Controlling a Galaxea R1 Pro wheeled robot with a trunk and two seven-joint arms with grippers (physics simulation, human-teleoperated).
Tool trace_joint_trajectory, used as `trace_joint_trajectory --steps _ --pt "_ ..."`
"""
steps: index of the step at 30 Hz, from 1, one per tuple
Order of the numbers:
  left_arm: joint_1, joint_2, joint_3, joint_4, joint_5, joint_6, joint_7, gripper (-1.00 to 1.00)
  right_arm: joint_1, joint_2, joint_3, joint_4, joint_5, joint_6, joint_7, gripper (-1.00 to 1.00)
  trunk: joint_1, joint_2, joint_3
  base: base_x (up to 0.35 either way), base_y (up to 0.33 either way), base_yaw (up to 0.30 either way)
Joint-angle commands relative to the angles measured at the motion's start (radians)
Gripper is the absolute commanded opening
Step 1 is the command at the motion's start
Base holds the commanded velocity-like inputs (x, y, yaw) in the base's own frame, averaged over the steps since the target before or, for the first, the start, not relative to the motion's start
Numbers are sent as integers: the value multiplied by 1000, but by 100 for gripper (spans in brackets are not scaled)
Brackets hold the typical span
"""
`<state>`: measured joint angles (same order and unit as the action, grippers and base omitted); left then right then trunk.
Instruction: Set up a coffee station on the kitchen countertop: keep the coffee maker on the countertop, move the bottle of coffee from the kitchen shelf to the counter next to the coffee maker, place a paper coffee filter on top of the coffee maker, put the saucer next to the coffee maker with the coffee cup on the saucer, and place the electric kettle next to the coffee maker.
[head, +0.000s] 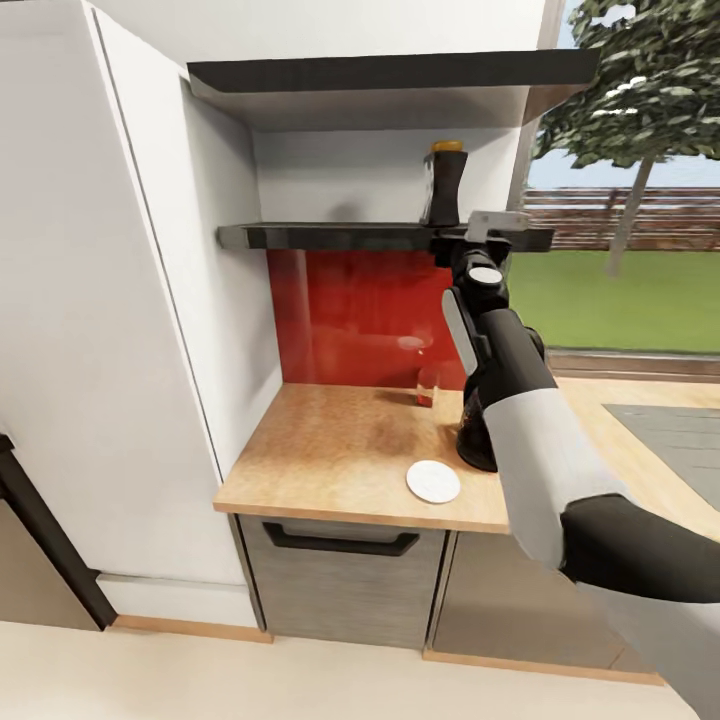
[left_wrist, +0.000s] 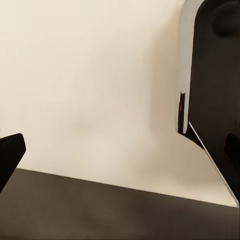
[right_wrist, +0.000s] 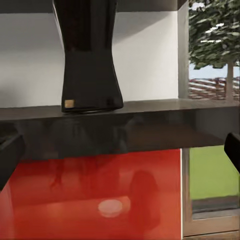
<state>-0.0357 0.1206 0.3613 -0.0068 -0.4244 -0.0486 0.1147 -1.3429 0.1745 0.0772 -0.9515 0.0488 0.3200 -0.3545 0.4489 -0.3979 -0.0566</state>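
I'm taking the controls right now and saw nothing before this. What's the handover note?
Left gripper: open, holding nothing.
Right gripper: open, up at the front edge of the kitchen shelf, not yet on the bottle of coffee, which stands on that shelf.
Saucer: bare, on the kitchen countertop near its front edge.
Dark item behind the right arm: too hidden to name.
Left: grasp the bottle, then everything else.

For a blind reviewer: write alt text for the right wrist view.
A dark bottle of coffee stands on the glossy black kitchen shelf, just ahead of the open right tool. Below is a red backsplash; a tree shows through the window.
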Motion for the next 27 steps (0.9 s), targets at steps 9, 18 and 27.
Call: trace_joint_trajectory --steps 9,18,27 --pt "13 -1 8 11 -10 -1 5 100 -44 0 40 6 4 70 -5 100 1 -2 -2 214 0 0" --pt "23 -1 8 11 -10 -1 5 100 -141 0 56 -1 3 149 -8 100 1 -2 -2 8 0 0" --pt "26 -2 8 11 -9 -1 5 100 -254 0 56 -22 2 246 -8 100 1 -2 -2 0 0 0"
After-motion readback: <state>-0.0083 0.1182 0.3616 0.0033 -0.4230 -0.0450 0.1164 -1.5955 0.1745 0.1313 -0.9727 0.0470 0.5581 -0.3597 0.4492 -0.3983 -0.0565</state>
